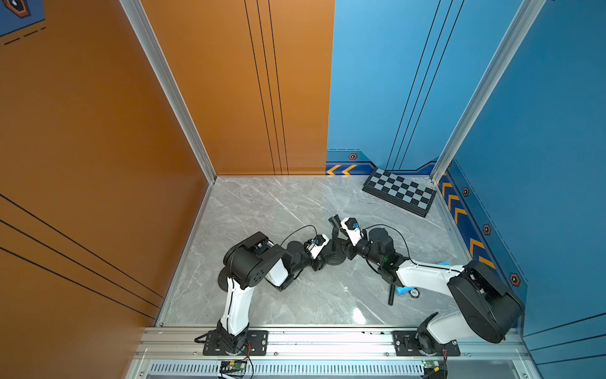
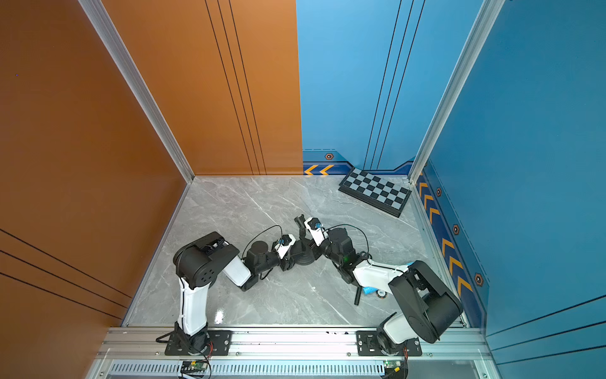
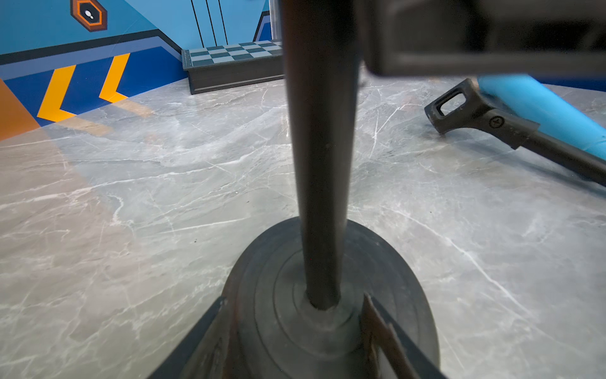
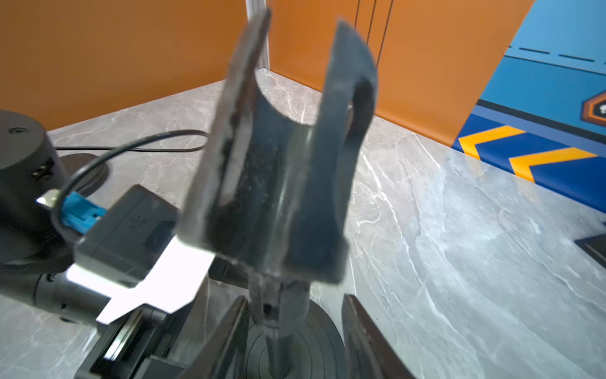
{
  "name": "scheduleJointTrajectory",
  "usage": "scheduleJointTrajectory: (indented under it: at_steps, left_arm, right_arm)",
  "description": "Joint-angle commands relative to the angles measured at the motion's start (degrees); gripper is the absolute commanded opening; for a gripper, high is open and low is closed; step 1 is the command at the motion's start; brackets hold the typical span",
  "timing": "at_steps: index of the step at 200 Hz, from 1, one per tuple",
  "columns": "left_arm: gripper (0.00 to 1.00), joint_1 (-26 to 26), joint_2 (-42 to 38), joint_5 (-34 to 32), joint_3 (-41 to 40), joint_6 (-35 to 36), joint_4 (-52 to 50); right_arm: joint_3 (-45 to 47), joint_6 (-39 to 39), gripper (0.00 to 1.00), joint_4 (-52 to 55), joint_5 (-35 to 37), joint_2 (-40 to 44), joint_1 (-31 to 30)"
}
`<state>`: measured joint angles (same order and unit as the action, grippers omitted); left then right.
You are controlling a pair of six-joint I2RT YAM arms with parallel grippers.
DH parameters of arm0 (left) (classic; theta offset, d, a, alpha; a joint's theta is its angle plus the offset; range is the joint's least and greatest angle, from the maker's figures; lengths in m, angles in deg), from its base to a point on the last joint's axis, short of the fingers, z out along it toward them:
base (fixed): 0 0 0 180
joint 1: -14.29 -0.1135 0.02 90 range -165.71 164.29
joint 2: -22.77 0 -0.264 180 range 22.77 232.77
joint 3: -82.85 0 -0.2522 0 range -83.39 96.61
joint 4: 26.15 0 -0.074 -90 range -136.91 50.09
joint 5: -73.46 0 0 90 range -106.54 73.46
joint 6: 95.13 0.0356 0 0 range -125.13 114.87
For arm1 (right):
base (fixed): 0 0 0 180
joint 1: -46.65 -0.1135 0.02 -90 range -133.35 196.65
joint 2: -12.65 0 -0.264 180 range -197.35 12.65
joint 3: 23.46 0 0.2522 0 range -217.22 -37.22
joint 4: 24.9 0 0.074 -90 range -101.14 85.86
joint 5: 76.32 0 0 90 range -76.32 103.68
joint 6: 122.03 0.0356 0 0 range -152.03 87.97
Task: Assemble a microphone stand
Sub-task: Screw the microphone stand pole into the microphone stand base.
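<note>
Grey marble bench (image 1: 295, 295) carries the round black base (image 1: 334, 259), with the black pole (image 3: 321, 164) upright in it and the black U-shaped clip (image 4: 285, 164) on top, so the stand looks mostly assembled. Only the left arm reaches low to the base. The left tool (image 3: 295, 300) straddles its hub, grip unclear, while the right tool (image 4: 295, 298) stands parted, clear of the clip's neck.

Probably a robotics lab cell: aluminium frame (image 1: 172, 92), printed wall panels (image 1: 229, 98), bolted mounting rail (image 1: 328, 338).

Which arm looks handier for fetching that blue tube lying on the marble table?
Probably right: the right tool stands open around the thin black pole, holding nothing, and the light-blue tube lies beside that arm. The left tool straddles the round black base.
</note>
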<state>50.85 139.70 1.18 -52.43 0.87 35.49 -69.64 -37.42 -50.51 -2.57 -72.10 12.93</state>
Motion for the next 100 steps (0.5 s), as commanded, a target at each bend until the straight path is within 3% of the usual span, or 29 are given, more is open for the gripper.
scheduleJointTrajectory:
  at_steps: [1,25,63,83,100]
  left_arm:
    - [0.65,-0.29,2.45,-2.33,-1.34,1.45,-9.65]
    - [0.66,-0.29,2.34,-2.38,-1.49,1.32,-9.69]
    - [0.66,-0.28,2.32,-2.75,-1.56,1.33,-9.65]
    - [0.64,-0.34,2.86,-3.50,-1.01,0.26,-9.65]
    - [0.63,-0.31,2.92,-4.47,-0.81,-0.91,-9.66]
  right_arm:
    - [-3.68,-4.15,0.49,4.60,-9.35,0.04,1.17]
    - [-5.67,-3.86,0.45,3.70,-9.01,-1.82,1.37]
    - [-5.76,-1.98,0.18,1.37,-3.40,-3.58,0.93]
    - [-2.26,-0.40,0.04,-2.83,6.23,-3.49,-1.57]
    - [0.80,3.81,0.00,-7.79,22.94,-4.52,-7.60]
